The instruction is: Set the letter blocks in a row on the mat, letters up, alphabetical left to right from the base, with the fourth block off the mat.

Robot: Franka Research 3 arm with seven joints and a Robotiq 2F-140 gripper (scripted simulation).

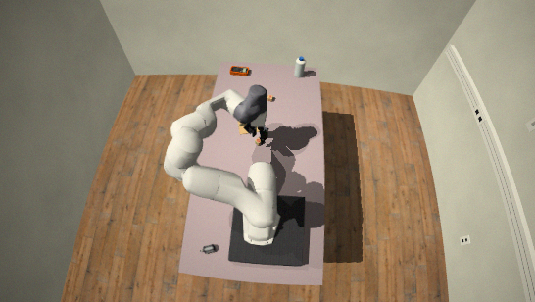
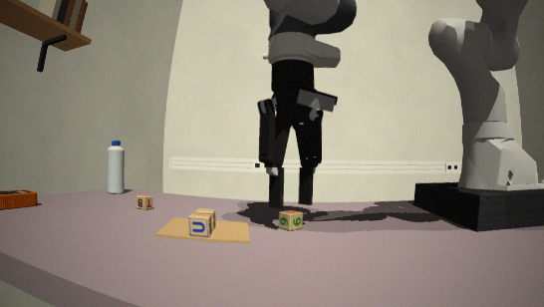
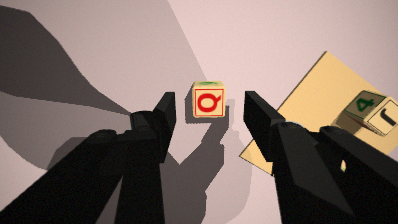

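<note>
A wooden block with a red Q on top (image 3: 208,100) stands on the table off the mat; the exterior view shows a green figure on its side (image 2: 290,219). My gripper (image 3: 209,106) hovers right above it, open, one finger on each side and nothing held; it also shows in the exterior view (image 2: 288,199). The tan mat (image 2: 204,230) lies beside it. Two blocks stand close together on the mat: one with a blue U on its side (image 2: 200,225), one behind it (image 2: 206,215). In the wrist view they show a green 4 and a black letter (image 3: 372,112). A fourth block (image 2: 144,201) stands off the mat.
A white bottle (image 2: 116,166) and an orange device (image 2: 15,199) stand at the far end of the table. The arm's black base plate (image 2: 478,204) is at the near end. A small dark object (image 1: 210,249) lies beside the base.
</note>
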